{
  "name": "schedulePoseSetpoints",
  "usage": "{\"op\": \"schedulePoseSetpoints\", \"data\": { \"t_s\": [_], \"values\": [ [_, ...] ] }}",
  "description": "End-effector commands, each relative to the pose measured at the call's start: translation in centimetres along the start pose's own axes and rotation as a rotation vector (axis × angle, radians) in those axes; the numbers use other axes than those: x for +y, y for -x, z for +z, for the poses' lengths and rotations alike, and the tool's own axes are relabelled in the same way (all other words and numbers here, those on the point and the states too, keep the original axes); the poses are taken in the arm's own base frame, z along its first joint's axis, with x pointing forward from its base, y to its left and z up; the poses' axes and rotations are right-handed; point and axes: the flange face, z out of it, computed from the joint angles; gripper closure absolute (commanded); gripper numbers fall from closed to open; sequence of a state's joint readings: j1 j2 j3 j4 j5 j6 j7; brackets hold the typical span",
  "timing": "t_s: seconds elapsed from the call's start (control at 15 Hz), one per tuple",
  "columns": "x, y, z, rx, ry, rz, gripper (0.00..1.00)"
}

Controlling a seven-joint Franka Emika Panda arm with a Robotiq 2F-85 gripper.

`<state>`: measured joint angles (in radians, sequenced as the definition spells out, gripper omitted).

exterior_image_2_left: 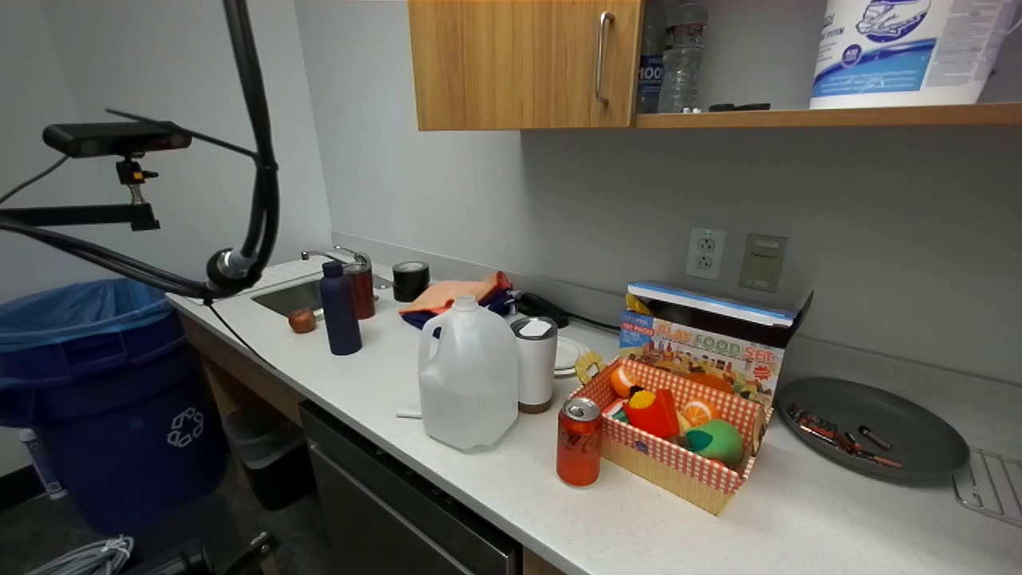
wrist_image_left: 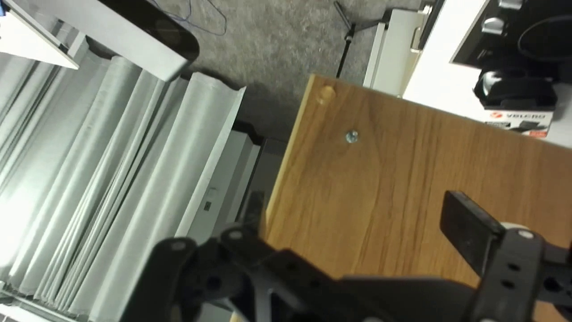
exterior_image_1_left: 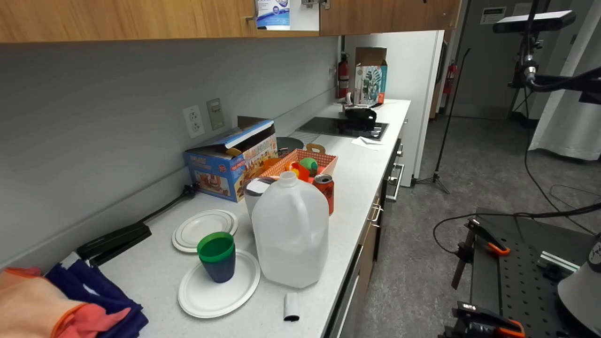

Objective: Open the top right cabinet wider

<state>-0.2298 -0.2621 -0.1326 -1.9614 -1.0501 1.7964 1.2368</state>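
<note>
The open wooden cabinet door (exterior_image_1_left: 389,18) stands out from the upper cabinet in an exterior view, with a metal hinge at its inner side. In the wrist view the door (wrist_image_left: 402,143) fills the middle and right, with a screw near its corner. My gripper (wrist_image_left: 355,201) is open, fingers wide apart. One finger lies just beyond the door's free edge, the other over its face; I cannot tell whether either touches. The cabinet's opening shows a white tub (exterior_image_2_left: 902,72), also in an exterior view (exterior_image_1_left: 273,13). The gripper is not clearly visible in the exterior views.
A closed door (exterior_image_2_left: 519,64) with a handle is beside the opening. Below, the counter (exterior_image_1_left: 352,188) holds a milk jug (exterior_image_1_left: 291,234), a basket of toy food (exterior_image_2_left: 671,423), a soda can (exterior_image_2_left: 579,443) and a cooktop (exterior_image_1_left: 324,126). A camera (wrist_image_left: 134,31) shows near the door.
</note>
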Motion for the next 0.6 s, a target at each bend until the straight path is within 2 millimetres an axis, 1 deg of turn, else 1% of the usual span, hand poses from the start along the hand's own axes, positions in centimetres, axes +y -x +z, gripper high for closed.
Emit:
{"op": "schedulePoseSetpoints", "data": {
  "t_s": [0.0, 0.27, 0.53],
  "values": [
    [0.44, -0.35, -0.97, -0.122, -0.024, -0.062, 0.0],
    [0.54, -0.32, -1.41, -0.21, -0.064, -0.099, 0.0],
    [0.39, -0.61, -1.66, -0.218, -0.124, -0.104, 0.0]
  ]
}}
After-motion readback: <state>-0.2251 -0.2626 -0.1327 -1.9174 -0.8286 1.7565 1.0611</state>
